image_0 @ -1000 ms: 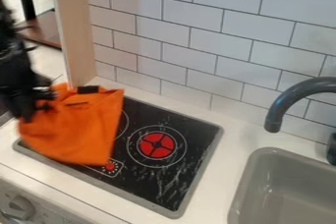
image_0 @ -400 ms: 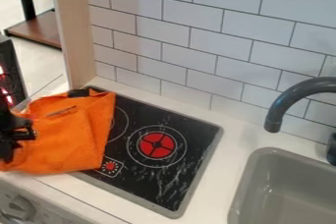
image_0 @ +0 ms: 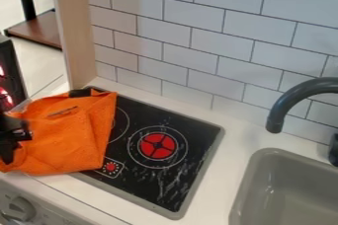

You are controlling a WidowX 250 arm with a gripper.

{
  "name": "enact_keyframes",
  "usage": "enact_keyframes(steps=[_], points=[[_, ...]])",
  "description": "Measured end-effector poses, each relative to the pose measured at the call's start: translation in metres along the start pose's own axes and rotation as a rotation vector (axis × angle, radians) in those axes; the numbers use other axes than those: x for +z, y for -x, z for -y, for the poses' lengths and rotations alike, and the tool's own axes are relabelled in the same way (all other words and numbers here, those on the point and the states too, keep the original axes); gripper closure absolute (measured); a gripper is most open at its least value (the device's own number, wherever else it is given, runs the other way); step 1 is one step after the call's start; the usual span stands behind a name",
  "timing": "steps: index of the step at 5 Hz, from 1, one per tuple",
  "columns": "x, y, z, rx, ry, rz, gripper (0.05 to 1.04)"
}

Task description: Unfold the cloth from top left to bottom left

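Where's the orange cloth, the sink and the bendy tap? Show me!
Cloth (image_0: 69, 142): camera view, on its middle.
Sink (image_0: 245, 185): camera view, on its left rim.
Tap (image_0: 288, 101): camera view, on its curved neck.

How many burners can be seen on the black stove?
2: the red-centred burner, right of the orange cloth, and another burner, partly covered by that cloth. It may hide more.
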State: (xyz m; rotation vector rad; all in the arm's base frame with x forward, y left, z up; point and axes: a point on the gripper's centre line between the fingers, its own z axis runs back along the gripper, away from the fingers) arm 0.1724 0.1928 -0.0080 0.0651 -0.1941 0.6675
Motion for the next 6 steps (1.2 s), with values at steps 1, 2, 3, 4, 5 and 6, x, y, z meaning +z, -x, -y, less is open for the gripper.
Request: enact_keyframes(steps=[1, 2, 3, 4, 5, 6], points=[[0.007, 0.005, 0.000, -0.019, 0.002, -0.036, 0.302], [0.020, 0.003, 0.001, -0.022, 0.004, -0.034, 0.072], [0.040, -0.002, 0.000, -0.032, -0.001, -0.020, 0.073], [0.060, -0.007, 0.002, -0.048, 0.007, 0.012, 0.084], [0.081, -0.015, 0.007, -0.079, 0.032, 0.065, 0.084], [0.090, -0.022, 0.007, -0.129, 0.023, 0.084, 0.084]])
